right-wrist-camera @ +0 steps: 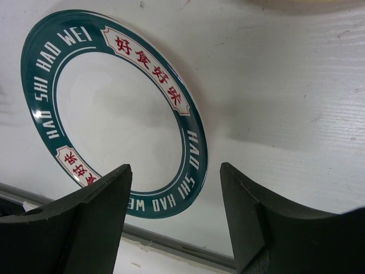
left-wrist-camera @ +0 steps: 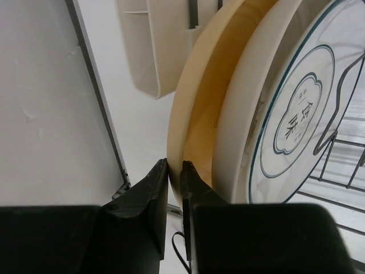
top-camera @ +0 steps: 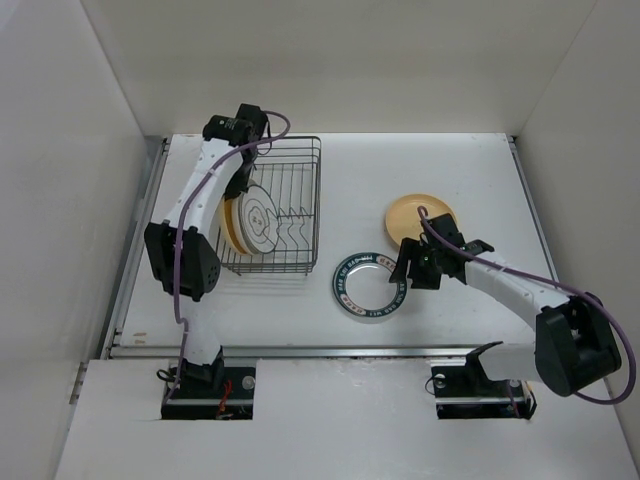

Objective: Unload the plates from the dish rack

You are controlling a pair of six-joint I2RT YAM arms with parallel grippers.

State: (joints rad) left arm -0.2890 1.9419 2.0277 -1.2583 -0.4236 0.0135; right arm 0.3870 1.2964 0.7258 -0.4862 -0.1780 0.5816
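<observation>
Left gripper (left-wrist-camera: 175, 171) pinches rim of plain tan round plate (left-wrist-camera: 197, 97), upright in dark wire dish rack (top-camera: 318, 200) against white motif plate (left-wrist-camera: 291, 114). Risk: thin edge grip slips, or lift drags neighbour. Right gripper (right-wrist-camera: 175, 171) wide, empty, above teal-rimmed white plate (right-wrist-camera: 114, 114) lying flat.

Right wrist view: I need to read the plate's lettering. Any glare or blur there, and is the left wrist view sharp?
Right wrist: teal-rimmed plate sharp, lettering legible, small glare spots on its rim; left wrist: tan plate very close, slightly soft, white plate with readable motif.
</observation>
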